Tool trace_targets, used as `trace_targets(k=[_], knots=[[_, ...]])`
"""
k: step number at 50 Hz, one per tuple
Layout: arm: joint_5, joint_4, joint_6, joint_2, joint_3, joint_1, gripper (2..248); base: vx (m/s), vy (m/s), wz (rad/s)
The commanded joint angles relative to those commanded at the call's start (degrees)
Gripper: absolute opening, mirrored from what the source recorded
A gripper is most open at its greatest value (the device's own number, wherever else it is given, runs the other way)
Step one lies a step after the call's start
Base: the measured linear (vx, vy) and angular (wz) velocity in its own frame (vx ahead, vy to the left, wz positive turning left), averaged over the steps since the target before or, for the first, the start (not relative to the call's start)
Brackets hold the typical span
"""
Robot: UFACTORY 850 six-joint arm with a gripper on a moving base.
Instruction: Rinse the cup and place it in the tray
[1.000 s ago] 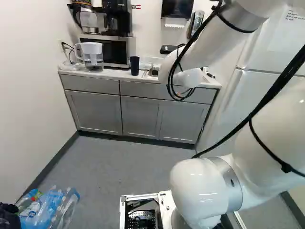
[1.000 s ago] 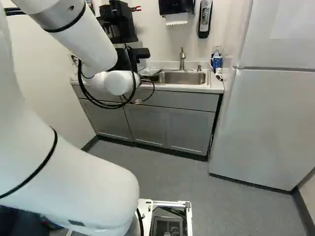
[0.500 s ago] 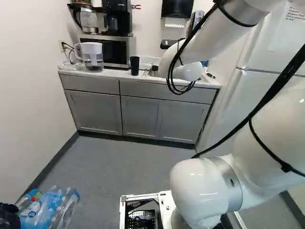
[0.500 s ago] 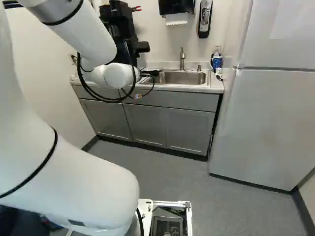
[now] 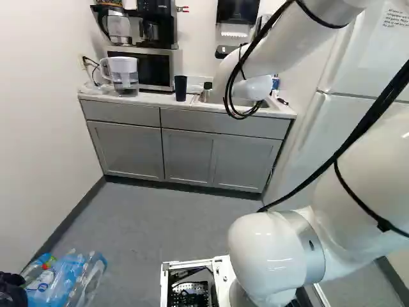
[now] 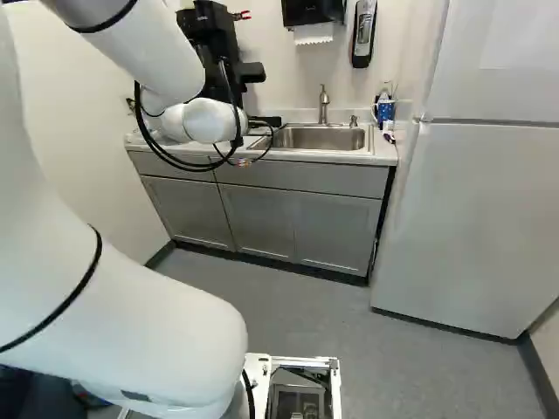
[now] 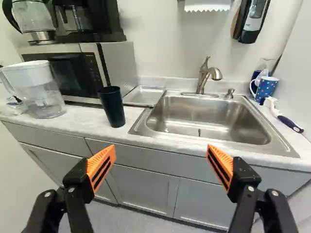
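Ahead and leftward of the wide-spread, empty pincer (image 6: 265, 120), dark cup (image 7: 112, 107), upright on countertop (image 7: 82, 122), beside metal tray (image 7: 144, 95)

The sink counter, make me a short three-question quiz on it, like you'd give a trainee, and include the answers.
1. True or false: the dark cup stands on the counter, outside the sink.
2. Multiple choice: what lies between the microwave and the sink?
A) a spotted mug
B) a flat metal tray
C) a water pitcher
3. Fill in one word: with nothing between its fingers, the claw stands ____.

Key: 1. True. 2. B. 3. Open.
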Motion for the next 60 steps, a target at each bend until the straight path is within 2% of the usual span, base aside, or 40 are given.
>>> trace_targets(k=[48,60], knots=[[-5.33,0.00,0.00,0.12,-5.73,0.00,247,0.000,0.000,0.000],[-5.39,0.00,0.00,0.18,-5.80,0.00,247,0.000,0.000,0.000]])
